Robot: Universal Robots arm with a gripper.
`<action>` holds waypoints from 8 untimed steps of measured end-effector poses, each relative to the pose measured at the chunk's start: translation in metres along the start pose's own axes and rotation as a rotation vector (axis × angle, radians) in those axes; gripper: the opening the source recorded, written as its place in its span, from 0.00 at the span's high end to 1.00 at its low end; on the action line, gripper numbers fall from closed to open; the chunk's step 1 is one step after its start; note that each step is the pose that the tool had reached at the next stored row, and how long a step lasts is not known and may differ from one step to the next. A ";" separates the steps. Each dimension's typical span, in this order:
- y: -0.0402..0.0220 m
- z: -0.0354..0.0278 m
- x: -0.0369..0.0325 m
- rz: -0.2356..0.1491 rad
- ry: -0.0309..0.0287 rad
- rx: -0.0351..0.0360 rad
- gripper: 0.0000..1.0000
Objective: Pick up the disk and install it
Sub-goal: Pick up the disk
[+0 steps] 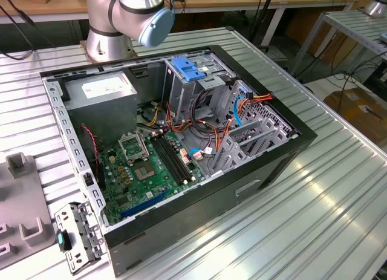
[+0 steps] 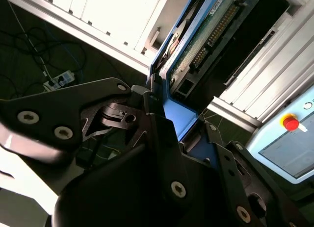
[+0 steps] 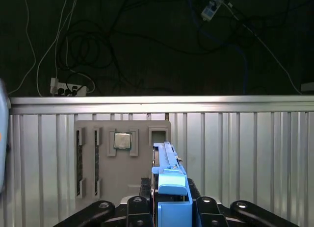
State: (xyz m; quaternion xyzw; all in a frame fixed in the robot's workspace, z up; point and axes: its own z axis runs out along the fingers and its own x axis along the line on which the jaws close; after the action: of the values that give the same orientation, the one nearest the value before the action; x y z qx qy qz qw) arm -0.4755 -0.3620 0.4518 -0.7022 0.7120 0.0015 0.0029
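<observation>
Blue plastic marks the disk (image 3: 168,164), which stands on edge between the two black fingers (image 3: 145,190) of the pincer (image 3: 169,195). The pincer is clamped on it, one finger against each broad face, and most of the disk's length projects past the fingertips. In the second wrist view the disk (image 2: 203,33) runs straight out from the pincer (image 2: 179,121). Its blue rail (image 2: 164,65) lies along one edge and its green circuit board (image 2: 216,21) faces outward. The disk touches nothing but the pincer.

Beyond the disk's far end in the first wrist view lies the ribbed metal worktop (image 3: 245,148). A grey tray (image 3: 122,161) rests on it just beside the line of the disk, with a square chip (image 3: 122,139) seated in one pocket. Past the worktop's edge, cables (image 3: 78,45) trail over a dark floor.

The exterior view shows the arm (image 1: 130,14) rising at the far end of an open computer case (image 1: 284,153). The case lies on its side on the worktop (image 1: 314,219). Inside it are a green motherboard (image 1: 148,171) and a metal cage (image 1: 193,86) topped by a blue latch (image 1: 187,69).
</observation>
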 end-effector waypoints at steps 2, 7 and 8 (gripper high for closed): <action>0.0000 -0.0034 0.0000 0.000 0.0001 -0.0006 0.63; 0.0000 -0.0121 -0.0001 0.000 0.0001 -0.0018 0.63; -0.0001 -0.0135 -0.0001 0.000 0.0000 -0.0020 0.63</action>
State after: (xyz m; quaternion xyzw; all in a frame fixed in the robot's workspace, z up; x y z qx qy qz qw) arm -0.4755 -0.3619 0.4653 -0.7022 0.7120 0.0022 0.0022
